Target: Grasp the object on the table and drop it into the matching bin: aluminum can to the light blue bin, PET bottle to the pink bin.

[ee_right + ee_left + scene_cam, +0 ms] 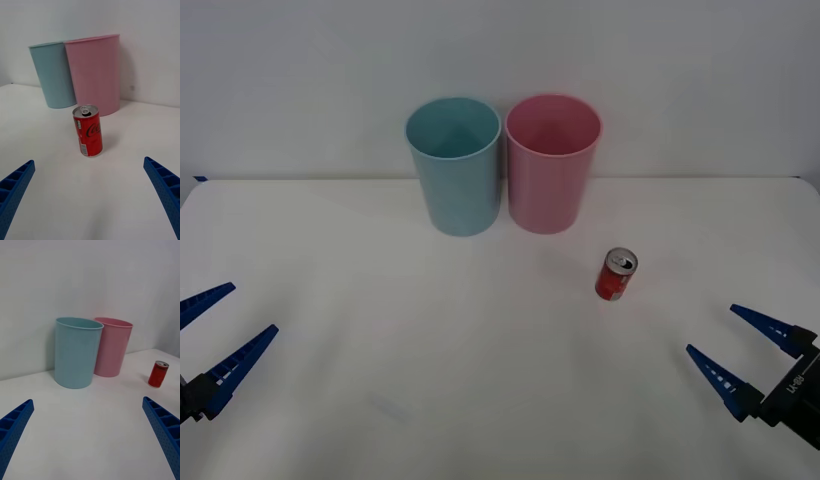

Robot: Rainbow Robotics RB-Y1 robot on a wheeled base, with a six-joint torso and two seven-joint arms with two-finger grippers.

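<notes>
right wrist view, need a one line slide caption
Open right gripper faces an upright red can on the table, blue bin and pink bin behind.

Light blue bin [453,166] left of pink bin [551,162], touching, can [616,275] upright before the pink bin, on table [380,350]

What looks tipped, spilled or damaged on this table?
Nothing stands out. The aluminum can stands upright, opened, no spill visible. The light blue bin and pink bin stand upright side by side.
</notes>
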